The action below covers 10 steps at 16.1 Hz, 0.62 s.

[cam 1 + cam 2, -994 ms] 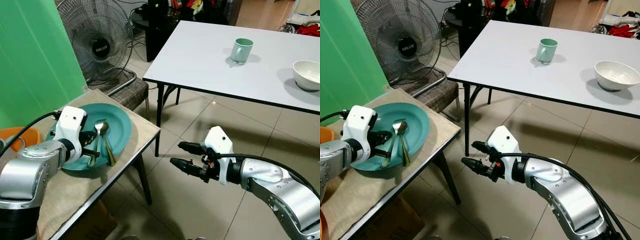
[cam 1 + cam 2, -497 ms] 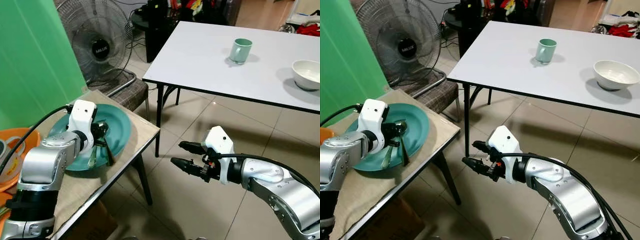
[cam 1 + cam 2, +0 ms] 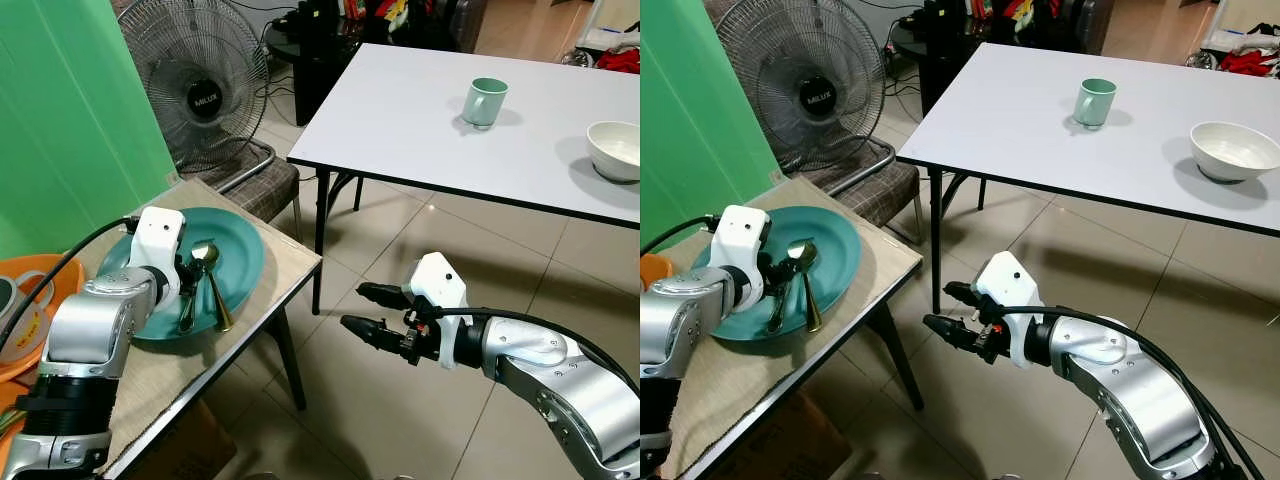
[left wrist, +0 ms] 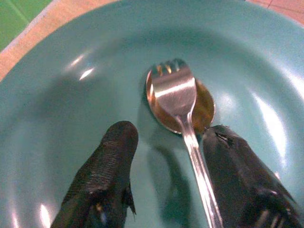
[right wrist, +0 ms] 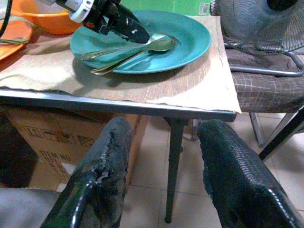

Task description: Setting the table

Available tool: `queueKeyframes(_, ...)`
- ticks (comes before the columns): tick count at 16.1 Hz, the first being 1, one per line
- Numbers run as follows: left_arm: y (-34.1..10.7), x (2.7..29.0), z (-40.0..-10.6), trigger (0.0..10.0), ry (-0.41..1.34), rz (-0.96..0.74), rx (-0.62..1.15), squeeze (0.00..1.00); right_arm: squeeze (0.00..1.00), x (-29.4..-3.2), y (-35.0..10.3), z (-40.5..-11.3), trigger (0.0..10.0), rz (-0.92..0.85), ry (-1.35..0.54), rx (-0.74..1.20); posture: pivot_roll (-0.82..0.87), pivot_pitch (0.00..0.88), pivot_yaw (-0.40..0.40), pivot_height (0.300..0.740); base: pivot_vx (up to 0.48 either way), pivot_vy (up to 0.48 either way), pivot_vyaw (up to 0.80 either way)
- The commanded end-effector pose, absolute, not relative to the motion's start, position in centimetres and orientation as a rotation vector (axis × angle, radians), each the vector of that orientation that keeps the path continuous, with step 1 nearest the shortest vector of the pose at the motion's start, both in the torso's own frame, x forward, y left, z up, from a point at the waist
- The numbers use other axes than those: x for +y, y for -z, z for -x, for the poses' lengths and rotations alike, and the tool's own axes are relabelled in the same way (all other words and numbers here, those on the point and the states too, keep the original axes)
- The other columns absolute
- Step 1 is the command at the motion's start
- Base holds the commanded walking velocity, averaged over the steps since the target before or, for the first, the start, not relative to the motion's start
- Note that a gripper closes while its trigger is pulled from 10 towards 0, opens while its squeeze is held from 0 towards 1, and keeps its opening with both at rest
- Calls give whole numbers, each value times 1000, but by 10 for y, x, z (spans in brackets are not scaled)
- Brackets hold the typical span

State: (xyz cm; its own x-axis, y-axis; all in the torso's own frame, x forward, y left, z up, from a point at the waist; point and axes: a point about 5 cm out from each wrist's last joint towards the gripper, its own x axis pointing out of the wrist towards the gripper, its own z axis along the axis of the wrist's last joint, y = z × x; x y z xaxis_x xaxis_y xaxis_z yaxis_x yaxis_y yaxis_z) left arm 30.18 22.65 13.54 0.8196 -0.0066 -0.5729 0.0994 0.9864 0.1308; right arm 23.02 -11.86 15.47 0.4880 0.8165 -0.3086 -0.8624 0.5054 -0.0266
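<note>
Teal plate (image 3: 238, 262) sits on a beige cloth (image 3: 150, 375) covering the small side table (image 3: 255, 335) at the near left, and a fork (image 4: 183, 114) and a spoon (image 3: 212, 290) lie together in it, the fork's head resting over the spoon's bowl. The left gripper (image 4: 166, 175) is down in the plate with its two black fingers spread apart, one on each side of the fork's handle; one finger (image 4: 237, 175) is just beside the handle, but whether it touches cannot be told. The right gripper (image 3: 362, 310) hangs over the tiled floor (image 3: 380, 400) to the right of the side table, its fingers parted and holding nothing, pointing toward the table's edge. Farther off to the right stands a white table (image 3: 420, 120) carrying a green mug (image 3: 484, 102) and, at its right end, a white bowl (image 3: 616, 150). A standing fan (image 3: 195, 85) is behind the side table beside a green wall (image 3: 70, 120), with a chair seat (image 3: 262, 190) below it. An orange basin (image 3: 45, 300) rests at the far left edge of the cloth.
</note>
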Motion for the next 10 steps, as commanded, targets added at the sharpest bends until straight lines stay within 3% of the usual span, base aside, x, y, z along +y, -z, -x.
queueKeyframes(1, -137, 225, -306, 10000, 48, -159, 606, 871, 0, -114, -162, -229, 10000, 197, -1059, 239, -40, 0, 71, 740, 0, 0, 0)
queueKeyframes(2, -134, 223, -308, 10000, 45, -151, 611, 39, 0, -114, -162, -229, 10000, 198, -1063, 238, -36, 0, 68, 740, 0, 0, 0)
queueKeyframes(6, -128, 226, -310, 10000, 21, -148, 630, 0, 0, -112, -162, -230, 10000, 198, -1069, 234, -36, 0, 72, 740, 0, 0, 0)
queueKeyframes(7, -125, 230, -310, 9490, 0, -154, 642, 0, 0, -112, -162, -230, 10000, 199, -1066, 234, -40, 0, 76, 740, 0, 0, 0)
queueKeyframes(8, -124, 231, -310, 8706, -4, -155, 644, 0, 0, -112, -162, -230, 10000, 199, -1066, 234, -41, 0, 78, 740, 0, 0, 0)
queueKeyframes(9, -124, 232, -310, 6078, -9, -157, 644, 0, 0, -113, -162, -229, 10000, 199, -1064, 235, -41, 0, 78, 740, 0, 0, 0)
queueKeyframes(10, -125, 234, -310, 4667, -14, -161, 644, 0, 0, -113, -162, -229, 10000, 200, -1062, 236, -42, 0, 79, 740, 0, 0, 0)
